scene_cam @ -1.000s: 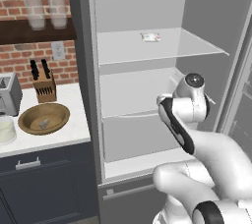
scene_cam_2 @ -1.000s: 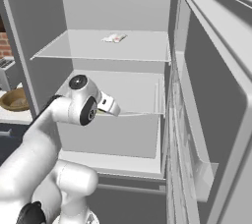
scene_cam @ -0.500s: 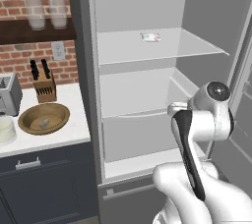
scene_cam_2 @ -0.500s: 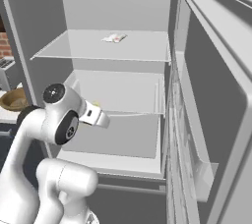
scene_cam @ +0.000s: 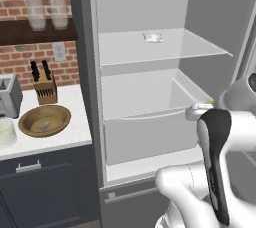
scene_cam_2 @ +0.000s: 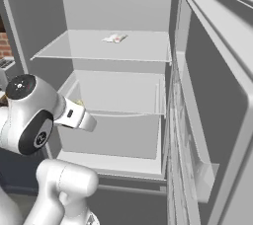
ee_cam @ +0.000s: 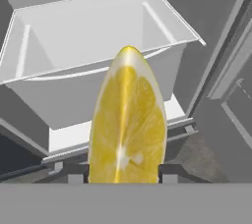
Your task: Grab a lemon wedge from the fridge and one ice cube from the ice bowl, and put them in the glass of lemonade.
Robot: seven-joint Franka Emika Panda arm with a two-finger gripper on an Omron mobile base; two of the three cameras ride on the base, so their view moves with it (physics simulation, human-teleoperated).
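A bright yellow lemon wedge (ee_cam: 127, 120) stands upright close to the hand camera, and my gripper (ee_cam: 125, 173) is shut on its lower end. From the base cameras the lemon wedge (scene_cam: 209, 101) (scene_cam_2: 79, 102) is a yellow speck at the hand, just outside the open fridge (scene_cam: 140, 12), in front of its white drawer (ee_cam: 88, 26). On the counter to the left sits the wooden ice bowl (scene_cam: 30, 114) with a pale ice cube (scene_cam: 44, 126) in it. The glass of lemonade (scene_cam: 5, 133) stands at the left edge.
A flat white packet (scene_cam: 153, 37) (scene_cam_2: 114, 37) lies on the upper fridge shelf. The open fridge door (scene_cam_2: 212, 86) stands close on the right. A knife block (scene_cam: 45, 89), a toaster (scene_cam: 9, 96) and tall glasses (scene_cam: 47, 7) on a shelf are beside the bowl.
My hand has drawn back out of the fridge toward the base, still shut on the lemon wedge. The arm's elbow swung right in the left base view.
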